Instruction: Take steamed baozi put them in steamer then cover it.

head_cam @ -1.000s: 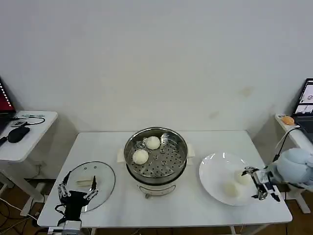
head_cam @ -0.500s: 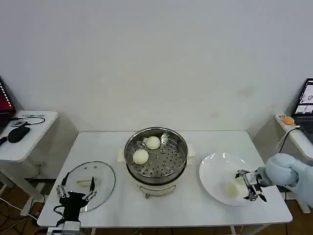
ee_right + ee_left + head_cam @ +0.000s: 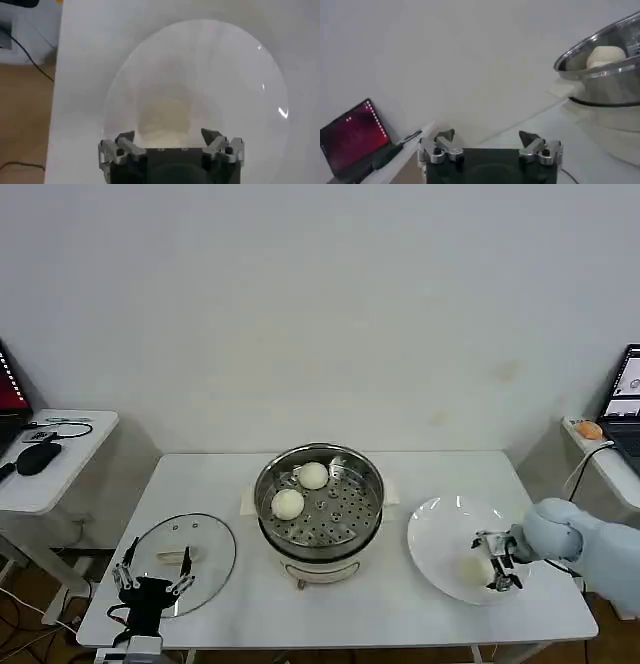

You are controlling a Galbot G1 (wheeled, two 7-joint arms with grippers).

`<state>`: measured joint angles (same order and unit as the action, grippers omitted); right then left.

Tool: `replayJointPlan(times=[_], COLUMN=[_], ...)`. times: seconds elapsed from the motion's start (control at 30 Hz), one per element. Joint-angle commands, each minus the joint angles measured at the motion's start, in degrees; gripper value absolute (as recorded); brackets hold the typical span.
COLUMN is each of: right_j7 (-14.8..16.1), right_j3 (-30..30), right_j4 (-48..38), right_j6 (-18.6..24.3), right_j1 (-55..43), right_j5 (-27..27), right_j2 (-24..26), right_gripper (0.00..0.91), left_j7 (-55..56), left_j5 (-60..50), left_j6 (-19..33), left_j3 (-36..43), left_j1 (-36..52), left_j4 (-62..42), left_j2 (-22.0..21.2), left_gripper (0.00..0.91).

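The steamer (image 3: 320, 514) stands mid-table with two steamed baozi (image 3: 313, 475) (image 3: 287, 503) on its perforated tray. On the white plate (image 3: 437, 529) at the right lies another baozi (image 3: 469, 568). My right gripper (image 3: 493, 562) hangs low over the plate, open, right beside that bun. In the right wrist view this baozi (image 3: 167, 116) lies just ahead of the right gripper (image 3: 169, 136), between its spread fingertips. The cover (image 3: 200, 546) lies flat at the left, and my left gripper (image 3: 153, 576) waits open over its near edge. The left gripper (image 3: 487, 137) faces the back wall.
A small side table (image 3: 45, 469) with a mouse and laptop stands to the left. Another side table (image 3: 600, 449) with an orange object stands to the right. The right arm reaches in over the table's right front corner.
My right gripper has moved left across the plate, from its right rim to beside the near baozi. The left gripper has hardly moved.
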<state>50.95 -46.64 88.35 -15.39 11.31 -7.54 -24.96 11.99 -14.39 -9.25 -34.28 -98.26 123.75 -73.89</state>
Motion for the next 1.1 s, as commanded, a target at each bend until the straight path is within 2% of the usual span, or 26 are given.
replayJointPlan(times=[0.03, 0.13, 0.17, 0.27, 0.53, 0.77, 0.93, 1.1], right_j7=[0.17, 0.36, 0.37, 0.46, 1.28, 2.7, 2.62, 2.19], right_j3=[0.22, 0.12, 0.12, 0.12, -0.49, -3.4, -11.3, -20.04], right_j4=[-2.42, -2.4, -2.39, -2.22, -0.45, 0.36, -0.43, -2.53], right_j6=[-0.46, -0.68, -0.71, -0.96, -0.89, -0.41, -0.4, -0.12], right_j1=[0.86, 0.78, 0.71, 0.26, -3.83, -19.0, -34.06, -47.88], right_j5=[0.3, 0.46, 0.48, 0.77, 2.21, 7.11, 11.61, 14.55], right_j2=[-1.96, -2.1, -2.12, -2.02, 0.12, 1.89, -0.31, -5.66], right_gripper=[0.725, 0.635, 0.554, 0.514, 0.524, 0.534, 0.534, 0.534], left_j7=[0.02, 0.04, 0.03, 0.08, 0.12, 0.12, 0.2, 0.18], left_j5=[0.01, 0.01, -0.02, -0.1, -0.04, 0.08, 0.36, 1.2], left_j6=[0.01, 0.0, 0.01, 0.03, 0.03, 0.1, 0.21, 0.2], left_j3=[-0.11, -0.11, -0.1, 0.04, -0.04, 0.11, 0.01, -0.86], left_j1=[0.01, 0.0, 0.0, -0.08, -0.15, -0.05, -0.06, -0.37], left_j4=[0.13, 0.24, 0.22, 0.23, 0.68, 0.58, 0.24, 0.5], left_j2=[0.1, 0.04, -0.02, -0.13, -0.1, 0.17, 0.29, 0.69], left_gripper=[0.907, 0.907, 0.907, 0.907, 0.907, 0.907, 0.907, 0.907])
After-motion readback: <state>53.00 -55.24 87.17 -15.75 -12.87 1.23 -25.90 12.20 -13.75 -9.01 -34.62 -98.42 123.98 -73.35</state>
